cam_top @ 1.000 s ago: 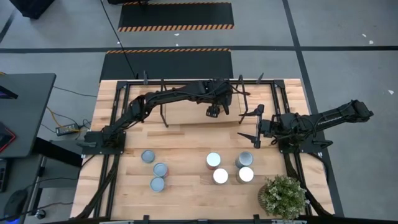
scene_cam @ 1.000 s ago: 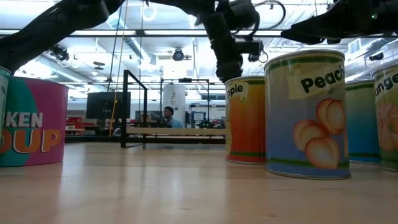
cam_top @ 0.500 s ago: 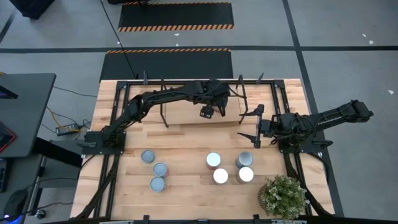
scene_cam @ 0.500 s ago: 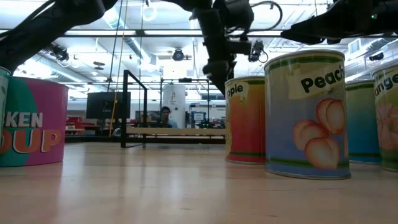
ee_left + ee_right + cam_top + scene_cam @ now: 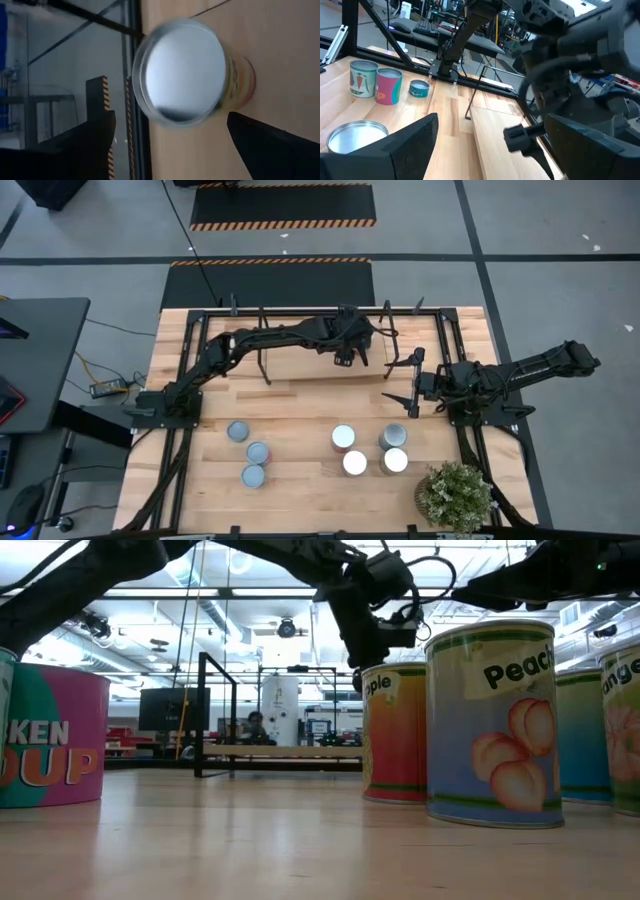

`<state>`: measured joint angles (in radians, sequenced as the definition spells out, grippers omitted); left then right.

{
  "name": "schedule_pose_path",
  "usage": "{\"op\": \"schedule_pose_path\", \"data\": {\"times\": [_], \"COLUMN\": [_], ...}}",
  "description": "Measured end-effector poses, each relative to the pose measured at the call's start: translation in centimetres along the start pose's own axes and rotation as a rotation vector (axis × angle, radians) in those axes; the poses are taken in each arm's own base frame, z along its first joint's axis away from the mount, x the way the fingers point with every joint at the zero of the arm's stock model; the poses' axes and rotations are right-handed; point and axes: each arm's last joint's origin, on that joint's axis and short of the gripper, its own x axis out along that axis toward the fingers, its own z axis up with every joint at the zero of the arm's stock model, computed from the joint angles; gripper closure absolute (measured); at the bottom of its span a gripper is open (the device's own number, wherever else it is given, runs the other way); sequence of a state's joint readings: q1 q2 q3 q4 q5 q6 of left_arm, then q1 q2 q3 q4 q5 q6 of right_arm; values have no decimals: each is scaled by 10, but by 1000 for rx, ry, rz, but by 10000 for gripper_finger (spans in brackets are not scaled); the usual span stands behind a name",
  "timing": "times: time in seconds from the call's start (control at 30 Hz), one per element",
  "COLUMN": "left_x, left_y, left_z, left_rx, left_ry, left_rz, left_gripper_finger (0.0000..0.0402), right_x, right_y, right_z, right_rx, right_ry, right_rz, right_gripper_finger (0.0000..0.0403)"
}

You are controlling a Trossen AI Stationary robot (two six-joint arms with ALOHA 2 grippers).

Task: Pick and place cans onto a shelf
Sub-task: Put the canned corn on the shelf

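My left gripper hovers over the right part of the shelf, a light board in a black rod frame at the table's far side. Its wrist view shows it open, with a silver-topped can standing upright on the board by the black frame rod. The fingers stand apart from the can. Three cans stand near left and several cans near right on the tabletop. My right gripper waits open and empty just right of the shelf.
A bushy potted plant stands at the near right corner. In the low view the Peach can and a pink soup can stand close to the camera. Bare tabletop lies between the two can groups.
My left gripper has swung a little toward the table's left edge over the shelf, then back toward the right, ending slightly lower. My right arm has kept still, and the cans on the tabletop have not moved.
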<state>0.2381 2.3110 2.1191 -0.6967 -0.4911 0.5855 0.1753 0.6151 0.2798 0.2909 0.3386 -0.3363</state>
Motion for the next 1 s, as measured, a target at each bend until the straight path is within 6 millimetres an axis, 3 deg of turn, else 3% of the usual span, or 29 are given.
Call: {"op": "schedule_pose_path", "data": {"times": [0.27,0.6,1.0], "left_x": [2,-14,2], "left_y": [5,2,5], "left_z": [-3,11,14], "left_rx": [-44,-45,-67], "left_ry": [41,-79,-88], "left_rz": [65,-74,50], "left_gripper_finger": [12,12,12], "right_x": [0,0,0], "right_y": [0,0,0], "right_z": [0,1,1], "right_rx": [0,2,-4], "right_ry": [0,-5,-6], "right_rz": [-1,-3,-3], "right_gripper_finger": [30,30,30]}}
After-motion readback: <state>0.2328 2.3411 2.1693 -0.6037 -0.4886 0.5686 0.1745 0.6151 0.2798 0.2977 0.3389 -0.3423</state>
